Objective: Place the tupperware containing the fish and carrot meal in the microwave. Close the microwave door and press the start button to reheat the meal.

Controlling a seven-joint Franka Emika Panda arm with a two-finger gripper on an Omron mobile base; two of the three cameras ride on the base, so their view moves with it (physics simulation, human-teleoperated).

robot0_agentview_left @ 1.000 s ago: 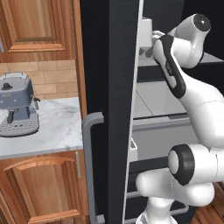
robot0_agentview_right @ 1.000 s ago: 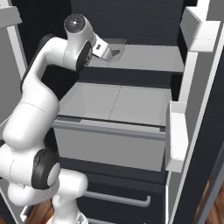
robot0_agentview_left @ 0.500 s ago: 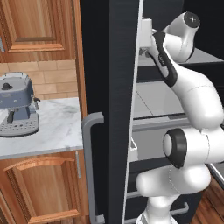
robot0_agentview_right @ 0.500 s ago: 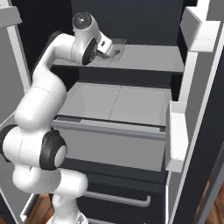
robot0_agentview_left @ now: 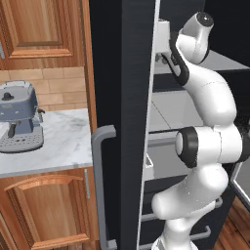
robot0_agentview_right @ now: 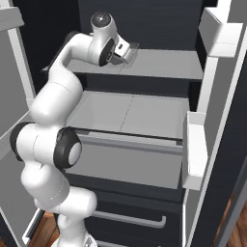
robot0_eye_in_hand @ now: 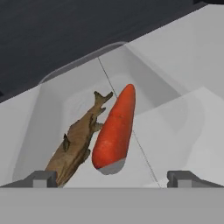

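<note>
The tupperware (robot0_eye_in_hand: 52,113) is a see-through grey tub on the upper shelf (robot0_agentview_right: 164,65) of an open black fridge. Inside it lies the meal: a brown fish (robot0_eye_in_hand: 76,142) beside an orange-red carrot (robot0_eye_in_hand: 114,129). My gripper (robot0_eye_in_hand: 114,179) is open, with its fingertips (robot0_eye_in_hand: 43,178) spread wide at the tub's near side and nothing held between them. In the right base view the gripper (robot0_agentview_right: 123,50) sits right at the tub (robot0_agentview_right: 132,49). In the left base view the hand (robot0_agentview_left: 166,53) is partly hidden behind the fridge door's edge. The microwave and its door are out of view.
White door bins (robot0_agentview_right: 195,149) hang on the open right fridge door. Below the shelf are a lower shelf (robot0_agentview_right: 135,113) and a drawer (robot0_agentview_right: 125,164). The tall black door (robot0_agentview_left: 122,97) with its grey handle (robot0_agentview_left: 100,185) stands left of the arm. A coffee machine (robot0_agentview_left: 19,114) sits on the marble counter (robot0_agentview_left: 58,146).
The arm has stretched upward and its elbow has risen. The hand has edged a little closer to the tub on the upper shelf. The gripper stays open.
</note>
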